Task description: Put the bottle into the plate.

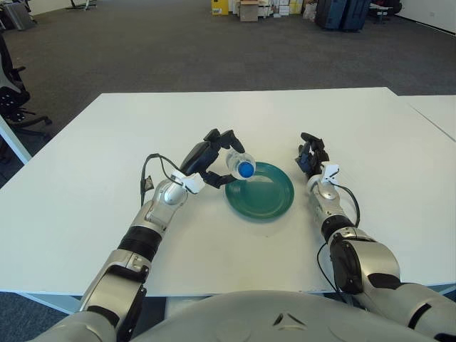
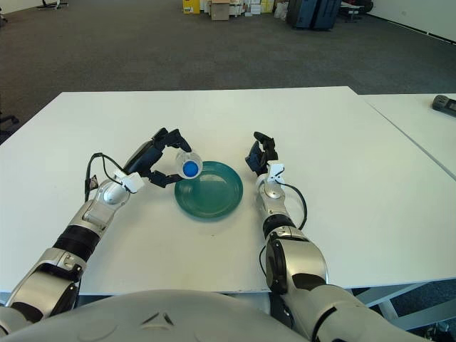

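Observation:
A small clear bottle with a blue cap [image 1: 241, 164] is held in my left hand [image 1: 214, 153], cap end pointing toward me, over the left rim of the teal plate [image 1: 274, 203]. The hand's fingers curl around the bottle from above and below. The plate lies on the white table in front of me. My right hand [image 1: 311, 154] shows just right of the plate, fingers mostly open, holding nothing. The bottle also shows in the right eye view [image 2: 189, 165] above the plate's left edge [image 2: 184, 203].
The white table [image 1: 107, 164] spreads wide around the plate. A second table [image 1: 438, 114] adjoins at the right. Office chairs [image 1: 11, 92] stand at the far left, and boxes and cases [image 1: 285, 11] stand on the carpet far behind.

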Robot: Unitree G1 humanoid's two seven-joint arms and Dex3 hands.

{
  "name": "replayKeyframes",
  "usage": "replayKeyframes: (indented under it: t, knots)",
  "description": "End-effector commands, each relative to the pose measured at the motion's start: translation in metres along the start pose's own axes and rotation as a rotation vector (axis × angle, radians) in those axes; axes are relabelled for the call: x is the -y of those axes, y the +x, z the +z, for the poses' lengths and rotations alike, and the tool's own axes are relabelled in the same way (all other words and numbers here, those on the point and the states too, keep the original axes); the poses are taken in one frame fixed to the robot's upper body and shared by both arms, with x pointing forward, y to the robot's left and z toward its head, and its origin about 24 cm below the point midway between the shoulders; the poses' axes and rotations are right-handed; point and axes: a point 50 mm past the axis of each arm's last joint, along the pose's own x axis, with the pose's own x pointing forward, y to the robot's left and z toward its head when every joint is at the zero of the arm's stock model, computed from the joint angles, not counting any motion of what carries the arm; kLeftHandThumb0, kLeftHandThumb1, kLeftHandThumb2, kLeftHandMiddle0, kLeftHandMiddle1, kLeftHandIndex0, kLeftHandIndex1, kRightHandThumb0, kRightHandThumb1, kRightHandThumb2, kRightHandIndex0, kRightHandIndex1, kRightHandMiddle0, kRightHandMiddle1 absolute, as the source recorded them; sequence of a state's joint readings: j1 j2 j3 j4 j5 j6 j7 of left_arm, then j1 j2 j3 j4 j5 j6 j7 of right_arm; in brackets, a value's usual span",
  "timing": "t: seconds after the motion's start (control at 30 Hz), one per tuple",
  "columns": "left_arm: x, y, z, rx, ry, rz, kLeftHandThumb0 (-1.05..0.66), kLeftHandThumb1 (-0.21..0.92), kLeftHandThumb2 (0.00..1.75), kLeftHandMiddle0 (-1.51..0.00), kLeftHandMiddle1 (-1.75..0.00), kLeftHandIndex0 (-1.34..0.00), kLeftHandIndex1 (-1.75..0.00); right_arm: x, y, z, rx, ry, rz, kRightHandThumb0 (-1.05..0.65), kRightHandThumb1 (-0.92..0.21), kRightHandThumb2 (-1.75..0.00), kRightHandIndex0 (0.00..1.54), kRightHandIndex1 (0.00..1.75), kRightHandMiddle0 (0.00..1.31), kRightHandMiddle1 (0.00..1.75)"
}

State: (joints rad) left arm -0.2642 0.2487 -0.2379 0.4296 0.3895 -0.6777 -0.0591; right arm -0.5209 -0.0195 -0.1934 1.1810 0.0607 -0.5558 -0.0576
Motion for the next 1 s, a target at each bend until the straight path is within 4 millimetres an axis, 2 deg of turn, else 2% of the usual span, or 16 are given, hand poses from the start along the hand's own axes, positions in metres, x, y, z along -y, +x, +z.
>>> replayKeyframes:
  t: [0.0,0.23,0.5,0.97]
  knots:
    - [-0.007,0.011,0.01,0.082,0.036,-0.018,-0.16,0.52,0.97,-1.16,-1.75,-0.89,-1.75,-0.005,-0.002,-0.007,-0.044,0.009,0.008,-0.98,-0.92,-1.04,0.25,0.01,0.01,0.87]
    - [-0.003,0.016,0.012,0.127,0.067,-0.058,-0.12,0.5,1.0,-1.16,-1.75,-0.9,-1.75,-0.008,-0.003,-0.007,-0.04,0.013,0.012,-0.97,-0.92,-1.05,0.24,0.0,0.0,0.87]
    - [0.002,0.029,0.026,0.217,0.116,-0.079,-0.1,0.47,1.03,-1.16,-1.75,-0.92,-1.75,-0.01,-0.003,-0.007,-0.042,0.017,0.005,-0.96,-0.92,-1.04,0.25,0.01,0.0,0.86]
    - [0.009,0.036,0.027,0.236,0.178,-0.178,-0.07,0.45,1.05,-1.16,-1.75,-0.91,-1.75,-0.013,-0.004,-0.009,-0.052,0.03,-0.002,-0.97,-0.92,-1.06,0.25,0.0,0.0,0.83]
